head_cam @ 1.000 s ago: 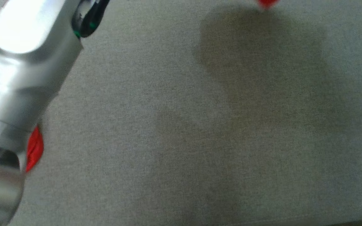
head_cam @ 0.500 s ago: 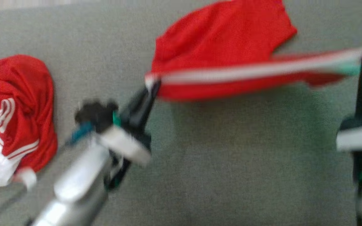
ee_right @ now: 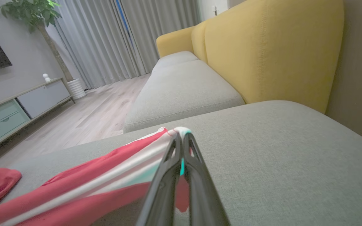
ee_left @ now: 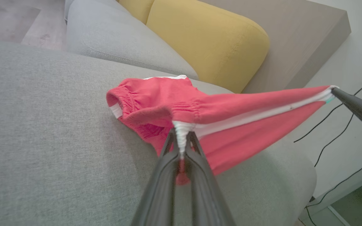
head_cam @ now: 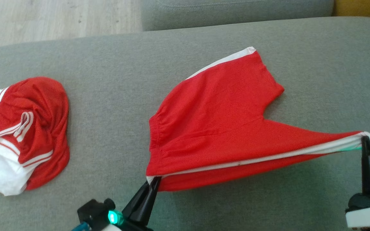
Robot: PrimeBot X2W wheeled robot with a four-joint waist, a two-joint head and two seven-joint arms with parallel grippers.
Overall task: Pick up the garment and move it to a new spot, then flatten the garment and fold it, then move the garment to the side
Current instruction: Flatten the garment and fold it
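Observation:
The garment (head_cam: 217, 122) is a pair of red shorts with a white side stripe, stretched between my two grippers above the grey sofa seat (head_cam: 114, 106). My left gripper (head_cam: 154, 181) is shut on the waistband corner (ee_left: 181, 131) at the lower middle. At the right edge my right gripper (head_cam: 365, 138) is shut on the leg hem corner (ee_right: 181, 133). The far leg of the garment rests on the seat, while the near edge hangs taut and lifted.
A second red and white garment (head_cam: 24, 128) lies crumpled at the left of the seat. Yellow back cushions (ee_left: 206, 40) and another grey seat (ee_right: 181, 84) lie beyond. Wooden floor (head_cam: 56, 16) lies past the seat's far edge.
The head camera has swung up, bringing both garments and both grippers into view. Both grippers stay shut on the shorts, which now lie lower and more spread out.

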